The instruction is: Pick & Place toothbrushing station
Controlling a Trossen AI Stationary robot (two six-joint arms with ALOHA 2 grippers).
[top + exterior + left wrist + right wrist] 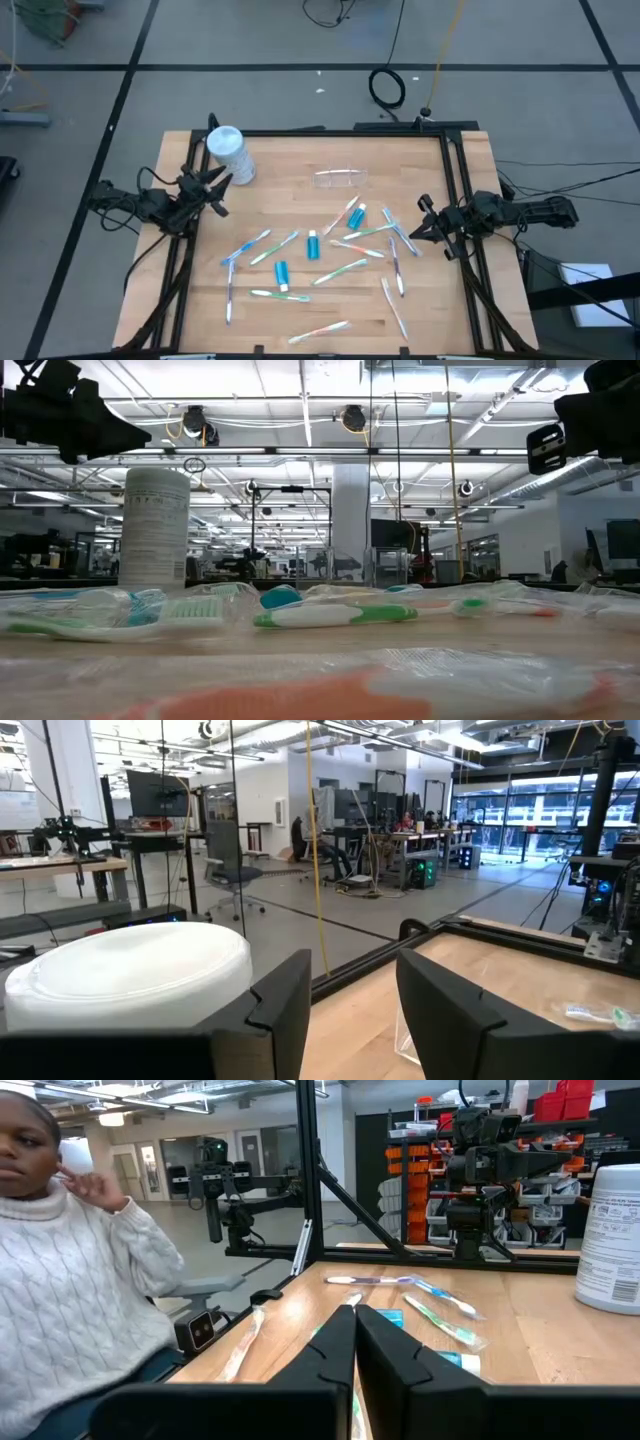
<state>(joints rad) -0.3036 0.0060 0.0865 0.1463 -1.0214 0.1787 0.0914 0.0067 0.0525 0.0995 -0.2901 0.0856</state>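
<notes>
Several slim white, green and blue toothbrushes (350, 268) and three small blue toothpaste tubes (313, 245) lie flat and scattered on the wooden table (300, 200). They also show in the low view (330, 615). A clear plastic rectangular container sits toward the far edge. My left gripper (218, 190) hovers open at the table's left edge, next to a white-blue container (228, 152), and touches nothing. My right gripper (418, 228) hovers shut and empty at the right edge, beside the nearest toothbrushes (440, 1315).
The white-blue cylindrical container (130, 970) stands upright at the far left, close beside my left fingers (285, 995). A black frame rail (455, 190) runs along the table's edges. A person in a white sweater (80, 1270) sits beyond the table in the right wrist view.
</notes>
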